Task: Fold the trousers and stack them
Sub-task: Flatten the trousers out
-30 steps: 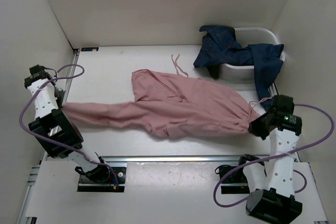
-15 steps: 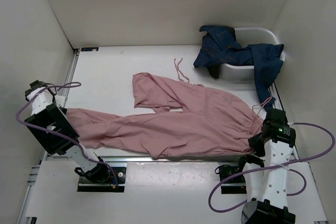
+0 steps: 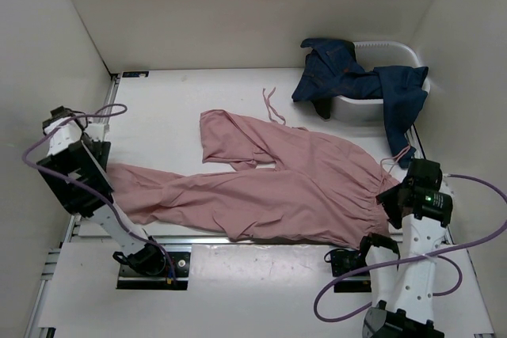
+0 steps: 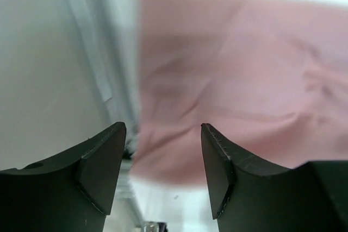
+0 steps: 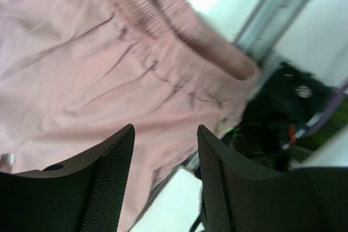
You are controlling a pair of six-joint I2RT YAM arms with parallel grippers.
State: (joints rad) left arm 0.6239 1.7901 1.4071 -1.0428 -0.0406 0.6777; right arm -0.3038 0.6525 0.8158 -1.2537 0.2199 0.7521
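Trousers lay spread along the bench's near edge, waist toward the right corner. The left pincer and right pincer stood spread, empty. Best regrip pinching both layers — then fold evenly.

A white table carried wrinkled pink trousers spread out. Beyond the trousers' right end stood a white tub, a blue denim garment draped over it.
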